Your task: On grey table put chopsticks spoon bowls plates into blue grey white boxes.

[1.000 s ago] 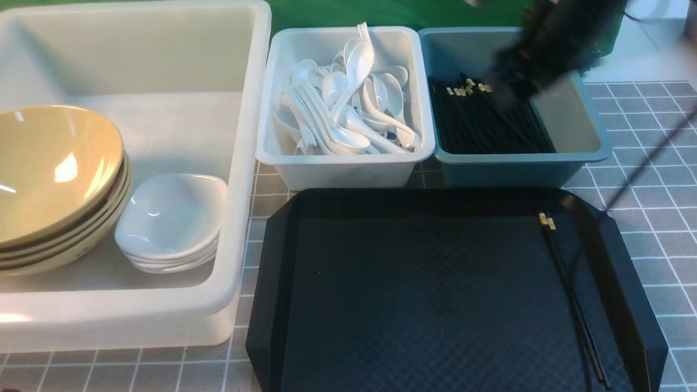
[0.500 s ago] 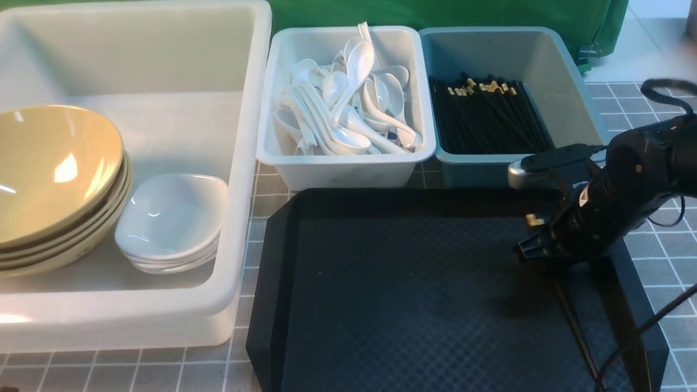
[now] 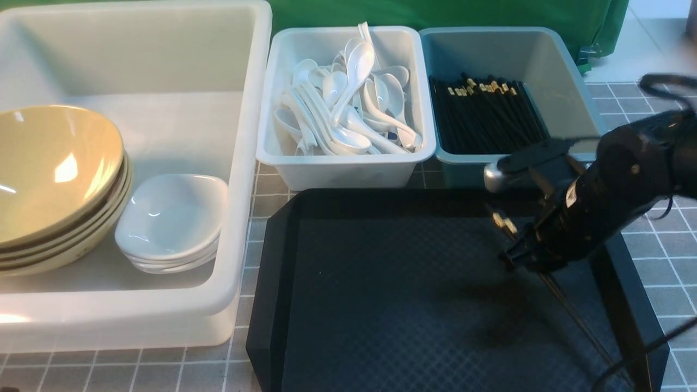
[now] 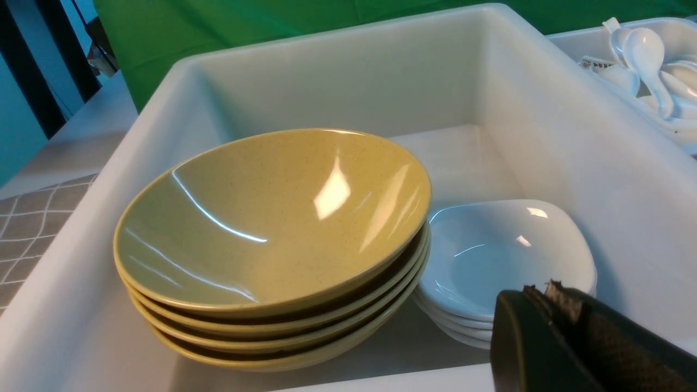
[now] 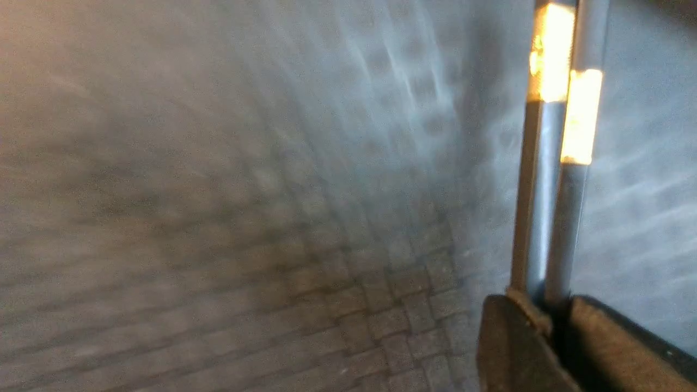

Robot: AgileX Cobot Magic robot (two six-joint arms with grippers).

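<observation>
My right gripper (image 3: 517, 258) is shut on a pair of black chopsticks (image 3: 498, 220) over the right side of the black tray (image 3: 381, 299). Their gold ends are raised and their tips trail down toward the tray's right front. The right wrist view shows the pair (image 5: 550, 207) clamped in the gripper (image 5: 550, 305). More chopsticks (image 3: 484, 120) lie in the blue bin (image 3: 463, 174). Spoons (image 3: 348, 103) fill the grey-white bin (image 3: 348, 171). Stacked yellow bowls (image 3: 54, 174) and white plates (image 3: 171, 218) sit in the white tub (image 3: 248, 163). My left gripper (image 4: 544, 288) is shut and empty beside the plates (image 4: 506, 256).
The grey tiled table (image 3: 659, 272) shows to the right of the tray and along the front edge. A green cloth (image 3: 435, 13) hangs behind the bins. My right arm's cable (image 3: 642, 332) crosses the tray's right front corner.
My right arm came from over the blue bin down to the tray. It closed on the pair of chopsticks lying there and has lifted their gold ends up and to the left.
</observation>
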